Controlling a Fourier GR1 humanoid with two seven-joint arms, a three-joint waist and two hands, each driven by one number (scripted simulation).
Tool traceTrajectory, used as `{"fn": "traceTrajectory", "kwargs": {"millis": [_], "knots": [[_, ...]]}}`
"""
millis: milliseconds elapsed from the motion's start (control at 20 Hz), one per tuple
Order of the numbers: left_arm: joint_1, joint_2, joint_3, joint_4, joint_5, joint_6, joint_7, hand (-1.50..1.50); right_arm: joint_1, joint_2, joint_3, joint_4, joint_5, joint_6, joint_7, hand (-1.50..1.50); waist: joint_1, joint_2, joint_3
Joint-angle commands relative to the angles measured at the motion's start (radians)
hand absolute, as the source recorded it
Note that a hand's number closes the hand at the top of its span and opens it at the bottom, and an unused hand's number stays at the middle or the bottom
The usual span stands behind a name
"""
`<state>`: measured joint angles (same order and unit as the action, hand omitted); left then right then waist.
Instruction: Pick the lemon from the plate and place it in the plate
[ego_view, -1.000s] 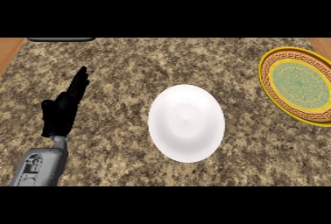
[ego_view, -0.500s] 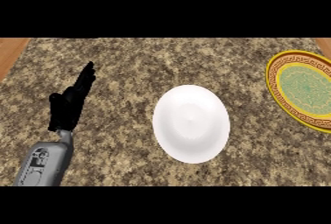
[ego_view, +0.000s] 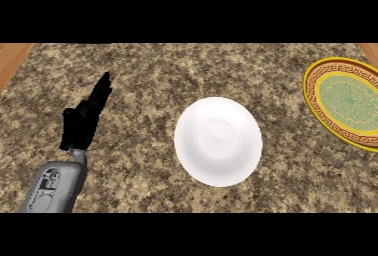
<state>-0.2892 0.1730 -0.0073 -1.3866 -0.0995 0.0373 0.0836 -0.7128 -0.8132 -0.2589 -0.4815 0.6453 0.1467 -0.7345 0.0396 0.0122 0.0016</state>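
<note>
A plain white plate (ego_view: 218, 141) lies in the middle of the granite counter with nothing on it. A yellow plate with a green centre and a patterned rim (ego_view: 345, 102) lies at the right edge, partly cut off, and it holds nothing that I can see. No lemon shows anywhere in the head view. My left hand (ego_view: 83, 120) rests at the left, open with its fingers straight and pointing away from me, well apart from the white plate. My right hand is out of the picture.
The speckled granite counter (ego_view: 162, 75) fills the view. A strip of wood (ego_view: 13, 60) shows along its upper left edge, and another sliver of wood at the upper right corner.
The whole scene has slid slightly to the right in the picture, as the view turned. The left hand keeps the same open pose.
</note>
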Motion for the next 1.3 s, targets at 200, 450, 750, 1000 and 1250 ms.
{"fn": "traceTrajectory", "kwargs": {"millis": [200, 450, 750, 1000, 1250], "knots": [[0.006, -0.001, 0.003, -0.004, 0.0, -0.011, -0.015, 0.0, -0.085, 0.104, 0.06, 0.209, 0.107, -0.089, 0.105, -1.5, 0.007, 0.004, 0.001], [0.061, 0.006, 0.008, -0.056, 0.011, -0.022, -0.013, 0.0, -0.114, 0.193, 0.029, 0.282, 0.076, -0.094, 0.116, -1.5, 0.011, 0.003, 0.002], [0.033, 0.025, 0.041, 0.02, 0.025, -0.044, -0.053, 0.0, -0.135, 0.178, -0.064, 0.305, -0.032, 0.051, 0.013, -1.5, -0.008, 0.0, 0.001], [0.007, 0.013, 0.022, -0.049, 0.01, -0.024, 0.033, 0.0, -0.171, 0.073, -0.222, 0.343, -0.183, 0.134, 0.04, -1.5, 0.001, 0.003, 0.003], [-0.01, 0.013, 0.025, -0.046, 0.023, -0.04, 0.045, 0.0, -0.11, -0.033, -0.316, 0.378, -0.272, 0.163, 0.066, -1.5, -0.003, 0.007, 0.004]]}}
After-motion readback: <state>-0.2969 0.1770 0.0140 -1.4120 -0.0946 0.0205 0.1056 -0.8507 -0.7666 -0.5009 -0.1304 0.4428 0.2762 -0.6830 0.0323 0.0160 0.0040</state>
